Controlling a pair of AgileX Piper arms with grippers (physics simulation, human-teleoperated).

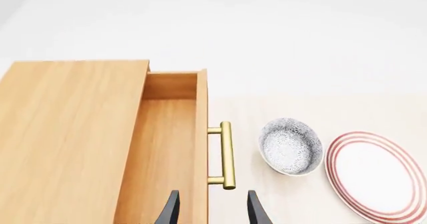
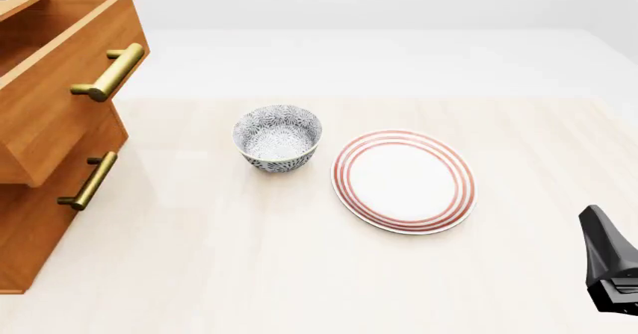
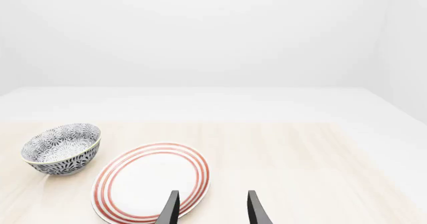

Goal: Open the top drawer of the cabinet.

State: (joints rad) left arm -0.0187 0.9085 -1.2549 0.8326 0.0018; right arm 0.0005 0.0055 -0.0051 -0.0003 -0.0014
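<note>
The cabinet is an orange-brown wooden chest at the table's far left. Its top drawer stands pulled out, and the left wrist view looks down into the bare inside of the top drawer. A brass bar handle sticks out from the drawer front. My left gripper is open, its fingers up above the open drawer and apart from the handle. My right gripper is open and holds nothing, low at the front right over the table.
A blue-patterned bowl and a red-ringed white plate sit side by side mid-table, right of the cabinet. A lower drawer with its own brass handle is closed. The right arm's black body shows at the front right edge.
</note>
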